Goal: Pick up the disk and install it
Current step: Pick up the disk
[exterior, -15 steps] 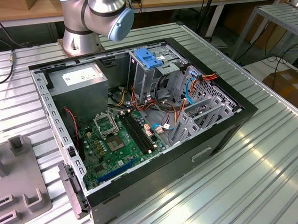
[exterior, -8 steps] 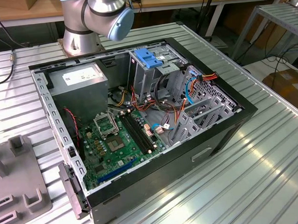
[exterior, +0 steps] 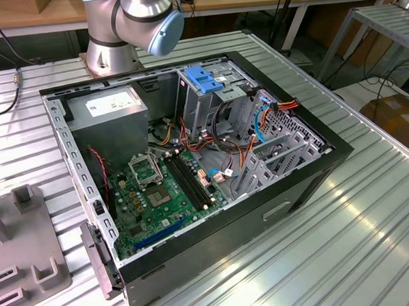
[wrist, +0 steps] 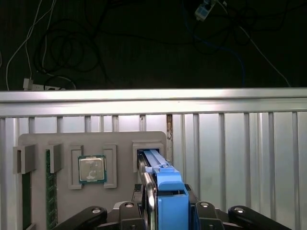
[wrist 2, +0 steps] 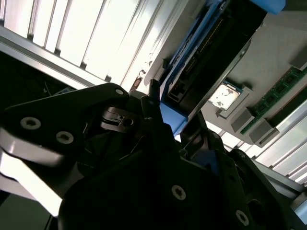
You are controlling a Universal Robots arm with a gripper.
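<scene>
Grips the blue-edged disk (wrist: 163, 179) on edge in the first wrist view, tool (wrist: 166, 203) closed narrow on both its sides, far end at a slot in the grey fixture plate (wrist: 120, 139). Looks past a processor chip (wrist: 92, 168) seated beside that slot, across the ribbed tabletop (wrist: 230, 143), to dark cables (wrist: 72, 48) farthest off.
</scene>
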